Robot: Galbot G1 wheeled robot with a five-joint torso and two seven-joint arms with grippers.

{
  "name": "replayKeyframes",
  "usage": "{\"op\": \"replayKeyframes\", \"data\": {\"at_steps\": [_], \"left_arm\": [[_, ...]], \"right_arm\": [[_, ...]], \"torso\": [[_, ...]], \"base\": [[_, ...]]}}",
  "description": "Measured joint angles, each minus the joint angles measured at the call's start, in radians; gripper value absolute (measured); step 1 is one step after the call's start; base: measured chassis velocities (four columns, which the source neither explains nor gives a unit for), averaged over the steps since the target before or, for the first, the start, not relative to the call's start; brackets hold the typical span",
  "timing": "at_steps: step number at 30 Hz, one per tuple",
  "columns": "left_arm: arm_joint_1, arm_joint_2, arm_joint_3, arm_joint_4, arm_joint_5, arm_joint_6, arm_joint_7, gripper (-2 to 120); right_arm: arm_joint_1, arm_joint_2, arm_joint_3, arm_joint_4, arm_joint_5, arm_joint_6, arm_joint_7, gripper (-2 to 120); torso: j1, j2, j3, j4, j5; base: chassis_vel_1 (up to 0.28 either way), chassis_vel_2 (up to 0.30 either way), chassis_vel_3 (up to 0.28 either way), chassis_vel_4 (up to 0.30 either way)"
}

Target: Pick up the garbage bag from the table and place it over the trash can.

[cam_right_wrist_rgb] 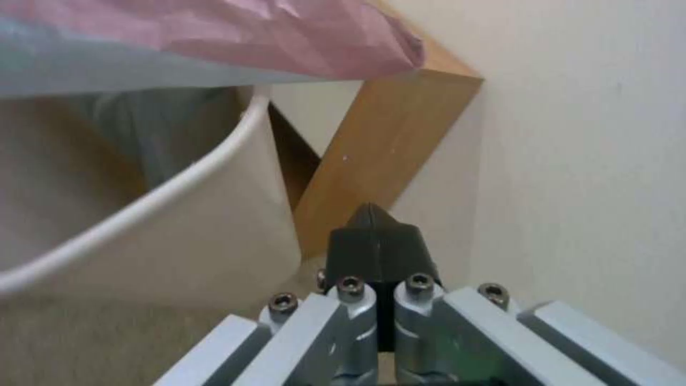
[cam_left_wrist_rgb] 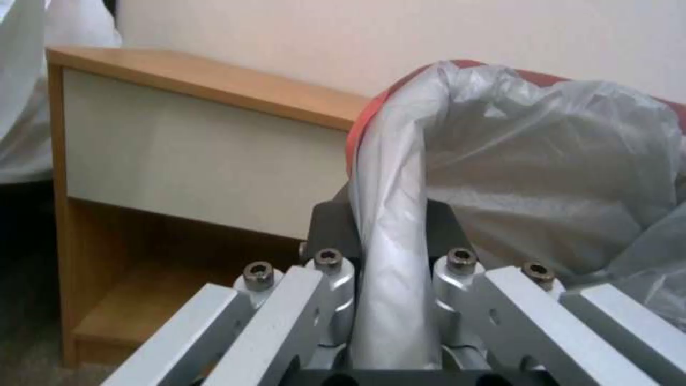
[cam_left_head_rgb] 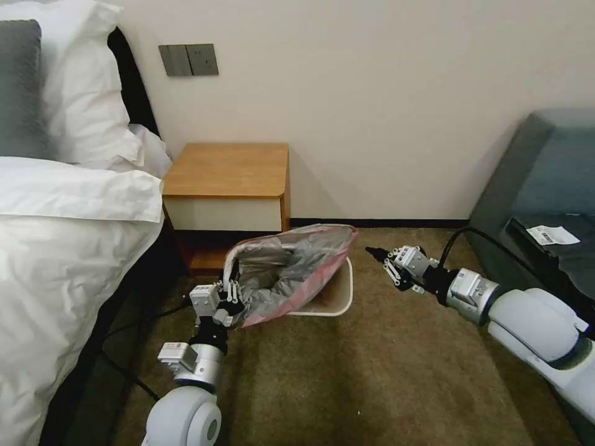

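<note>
— Down on the carpet (cam_left_head_rgb: pixel 372 371) by the bed (cam_left_head_rgb: pixel 56 260), what has the left gripper (cam_left_head_rgb: pixel 232 291) got?

— A fold of the garbage bag (cam_left_head_rgb: pixel 291 269). In the left wrist view its dark fingers (cam_left_wrist_rgb: pixel 330 225) are closed on a bunched strip of grey plastic that runs up between them, so the left gripper (cam_left_wrist_rgb: pixel 389 225) is clamped on the garbage bag (cam_left_wrist_rgb: pixel 543 161) at the near left edge.

— And where does the bag sit?

— It is held open, mouth up, over the trash can (cam_left_head_rgb: pixel 334 291). The pink-red edging runs round the top. The far right part of the bag lies above the bin's rim; the rim's near right corner is bare and visible below it. From the right wrist view the garbage bag (cam_right_wrist_rgb: pixel 236 37) hangs over the trash can (cam_right_wrist_rgb: pixel 179 225) with grey plastic dipping inside.

— The right gripper (cam_left_head_rgb: pixel 374 252)?

— Just to the right of the bin, near the bag's edge but apart from it. Its fingertips (cam_right_wrist_rgb: pixel 372 236) are pressed together with nothing between them, so the right gripper (cam_right_wrist_rgb: pixel 374 222) is closed and empty.

— The table (cam_left_head_rgb: pixel 229 179)?

— Against the wall behind the bin, its top bare. The table (cam_left_wrist_rgb: pixel 193 150) shows its white drawer front and open shelf in the left wrist view.
</note>
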State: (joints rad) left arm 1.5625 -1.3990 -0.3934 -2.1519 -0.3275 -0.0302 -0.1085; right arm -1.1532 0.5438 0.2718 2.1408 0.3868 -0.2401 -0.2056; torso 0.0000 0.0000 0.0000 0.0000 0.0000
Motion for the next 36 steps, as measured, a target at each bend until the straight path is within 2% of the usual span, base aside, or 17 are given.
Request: {"op": "replayKeyframes", "data": {"at_steps": [5, 6, 9, 10, 12, 13, 16, 17, 19, 20, 23, 24, 26, 27, 28, 31, 36], "left_arm": [[-0.005, -0.008, -0.004, 0.009, 0.001, 0.0, 0.0, 9], [-0.009, -0.013, -0.007, 0.018, 0.003, 0.0, 0.0, 9], [-0.012, -0.023, -0.01, 0.036, 0.011, -0.004, -0.001, 9], [-0.012, -0.023, -0.01, 0.036, 0.011, -0.004, -0.001, 9], [-0.013, -0.027, -0.008, 0.044, 0.018, -0.005, -0.002, 9], [-0.013, -0.027, -0.008, 0.044, 0.018, -0.005, -0.002, 9], [-0.013, -0.028, -0.005, 0.049, 0.037, -0.01, -0.003, 9], [-0.013, -0.028, -0.005, 0.049, 0.037, -0.01, -0.003, 9], [-0.015, -0.024, -0.005, 0.049, 0.039, -0.012, -0.003, 9], [-0.015, -0.024, -0.005, 0.049, 0.039, -0.012, -0.003, 9], [-0.02, -0.021, -0.007, 0.045, 0.039, -0.012, -0.003, 9], [-0.02, -0.021, -0.007, 0.045, 0.039, -0.012, -0.003, 9], [-0.021, -0.021, -0.009, 0.04, 0.039, -0.012, -0.004, 9], [-0.022, -0.021, -0.01, 0.04, 0.039, -0.012, -0.004, 9], [-0.022, -0.021, -0.01, 0.04, 0.039, -0.012, -0.004, 9], [-0.023, -0.023, -0.009, 0.04, 0.04, -0.012, -0.005, 9], [-0.02, -0.027, -0.004, 0.036, 0.046, -0.013, -0.005, 9]], "right_arm": [[-0.02, 0.027, 0.019, 0.036, 0.074, -0.022, 0.088, 0], [-0.032, 0.049, 0.026, 0.073, 0.154, -0.034, 0.15, 0], [-0.031, 0.101, 0.01, 0.153, 0.388, -0.066, 0.264, 14], [-0.031, 0.101, 0.01, 0.153, 0.388, -0.066, 0.264, 14], [-0.008, 0.124, -0.011, 0.174, 0.507, -0.094, 0.311, 23], [-0.008, 0.124, -0.011, 0.174, 0.507, -0.094, 0.311, 23], [0.035, 0.151, -0.04, 0.174, 0.672, -0.119, 0.379, 38], [0.035, 0.151, -0.04, 0.174, 0.672, -0.119, 0.379, 38], [0.048, 0.163, -0.045, 0.16, 0.713, -0.138, 0.405, 48], [0.048, 0.163, -0.045, 0.16, 0.713, -0.138, 0.405, 48], [0.052, 0.177, -0.046, 0.12, 0.73, -0.151, 0.439, 65], [0.052, 0.177, -0.046, 0.12, 0.73, -0.151, 0.439, 65], [0.052, 0.186, -0.042, 0.108, 0.751, -0.156, 0.468, 73], [0.054, 0.197, -0.041, 0.106, 0.787, -0.156, 0.501, 78], [0.054, 0.197, -0.041, 0.106, 0.787, -0.156, 0.501, 78], [0.064, 0.244, -0.038, 0.097, 0.871, -0.152, 0.552, 92], [0.076, 0.297, -0.042, 0.082, 0.908, -0.154, 0.569, 100]], "torso": [[0.0, 0.0, 0.0, -0.0001, -0.0001], [0.0, 0.0, 0.0, -0.0001, 0.0], [0.0, 0.0, 0.0, -0.0002, -0.0002], [0.0, 0.0, 0.0, -0.0002, -0.0002], [0.0, 0.0, 0.0, 0.0001, -0.0001], [0.0, 0.0, 0.0, 0.0001, -0.0001], [0.0, 0.0, 0.0, 0.0001, -0.0002], [0.0, 0.0, 0.0, 0.0001, -0.0002], [0.0, 0.0, 0.0, 0.0001, -0.0001], [0.0, 0.0, 0.0, 0.0001, -0.0001], [0.0, 0.0, 0.0, -0.0001, -0.0001], [0.0, 0.0, 0.0, -0.0001, -0.0001], [0.0, 0.0, 0.0, 0.0, 0.0], [0.0, 0.0, 0.0, -0.0001, 0.0], [0.0, 0.0, 0.0, -0.0001, 0.0], [0.0, 0.0, 0.0, -0.0001, 0.0], [0.0, 0.0, 0.0, 0.0, 0.0]], "base": [[0.0, 0.0, 0.0, 0.0], [0.0, 0.0, 0.0, 0.0], [0.0, 0.0, 0.0, 0.0], [0.0, 0.0, 0.0, 0.0], [0.0, 0.0, 0.0, 0.0], [0.0, 0.0, 0.0, 0.0], [0.0, 0.0, 0.0, 0.0], [0.0, 0.0, 0.0, 0.0], [0.0, 0.0, 0.0, 0.0], [0.0, 0.0, 0.0, 0.0], [0.0, 0.0, 0.0, 0.0], [0.0, 0.0, 0.0, 0.0], [0.0, 0.0, 0.0, 0.0], [0.0, 0.0, 0.0, 0.0], [0.0, 0.0, 0.0, 0.0], [0.0, 0.0, 0.0, 0.0], [0.0, 0.0, 0.0, 0.0]]}}
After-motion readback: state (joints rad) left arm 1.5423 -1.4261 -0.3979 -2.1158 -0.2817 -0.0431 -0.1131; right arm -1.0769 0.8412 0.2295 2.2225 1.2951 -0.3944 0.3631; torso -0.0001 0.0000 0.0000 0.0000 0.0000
